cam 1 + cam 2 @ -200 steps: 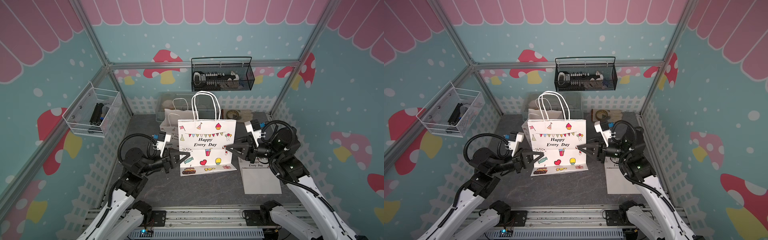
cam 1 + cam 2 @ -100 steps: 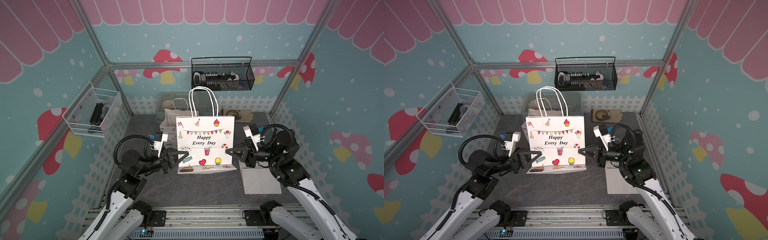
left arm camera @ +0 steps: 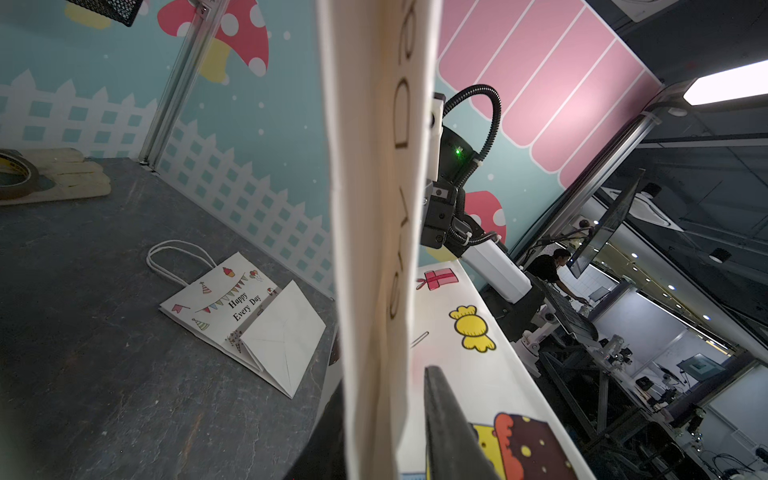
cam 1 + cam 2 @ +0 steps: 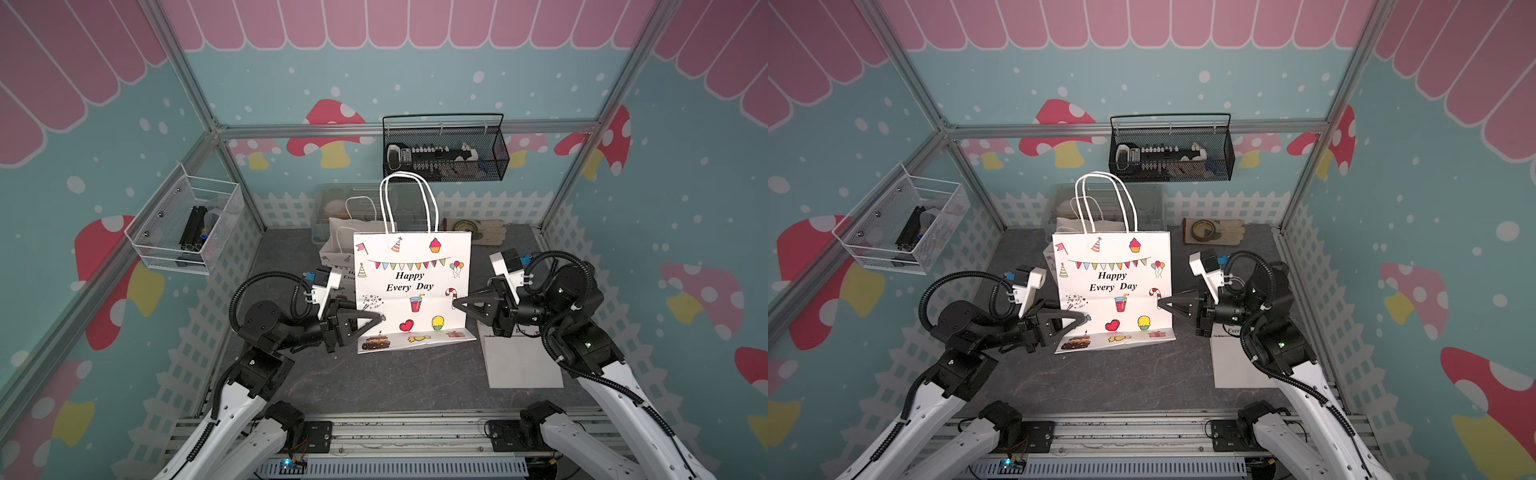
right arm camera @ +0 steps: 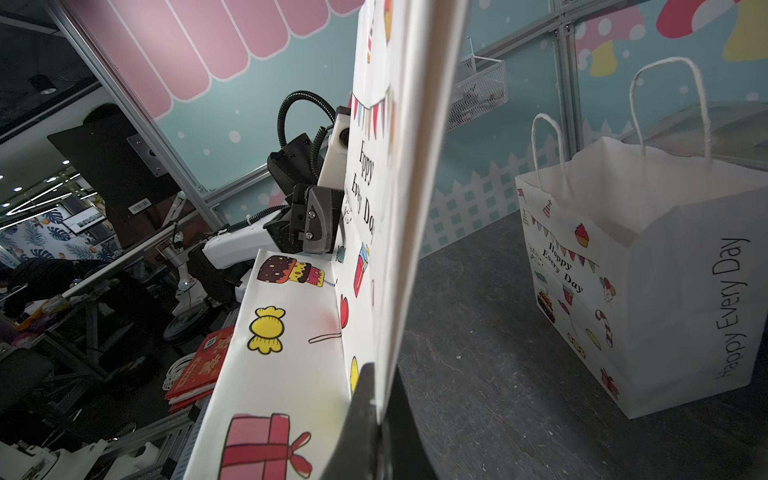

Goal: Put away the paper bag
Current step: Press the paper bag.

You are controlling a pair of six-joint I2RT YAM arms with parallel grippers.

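Note:
The paper bag is white with party drawings and "Happy Every Day". It is held upright and folded flat above mid table, its bottom flap sticking forward in the air. My left gripper straddles its left edge. It is open, with a gap between one finger and the paper. My right gripper is shut on the bag's right edge.
A second, opened bag stands just behind. Another bag lies flat under the right arm. At the back are a clear bin and a tape roll. A black basket and a white basket hang on the walls.
The right gripper has closed on the bag's right edge. The left jaws, shut before, have parted a little from the left edge. The bag has barely shifted.

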